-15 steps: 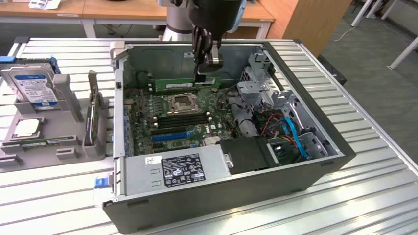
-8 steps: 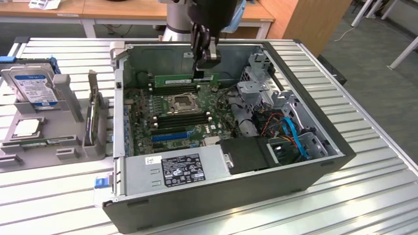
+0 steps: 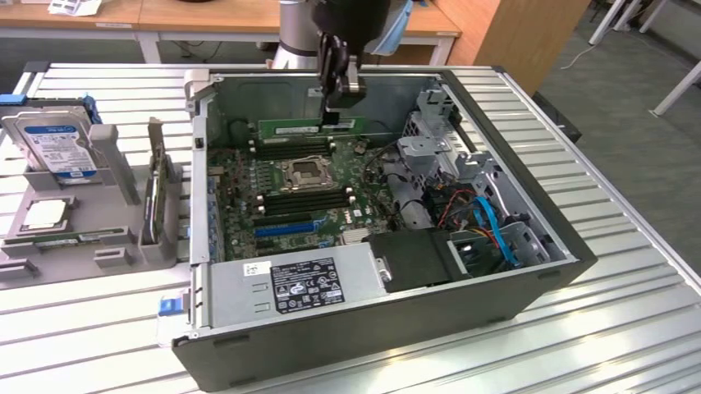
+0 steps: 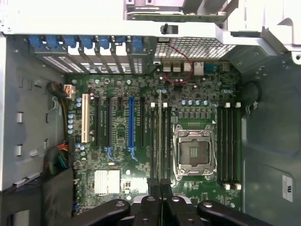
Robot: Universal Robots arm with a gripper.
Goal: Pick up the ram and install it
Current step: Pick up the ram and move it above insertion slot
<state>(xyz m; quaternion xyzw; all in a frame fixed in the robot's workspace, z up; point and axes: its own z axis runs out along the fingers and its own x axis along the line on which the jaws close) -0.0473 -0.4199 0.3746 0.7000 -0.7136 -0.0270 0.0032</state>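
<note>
Holding the ram (image 3: 295, 128) clenched in your gripper (image 3: 341, 100) | raised, just beside CPU socket (image 3: 304, 172) | long axis parallel to socket's flanking memory slots (image 3: 290, 197)

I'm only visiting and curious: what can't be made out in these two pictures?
1. Exterior view: whether the ram touches a slot; it is too small, and the claw covers part of it.
2. Wrist view: the ram's chips; it is seen edge-on.
3. Exterior view: the power supply label print; too small.
</note>
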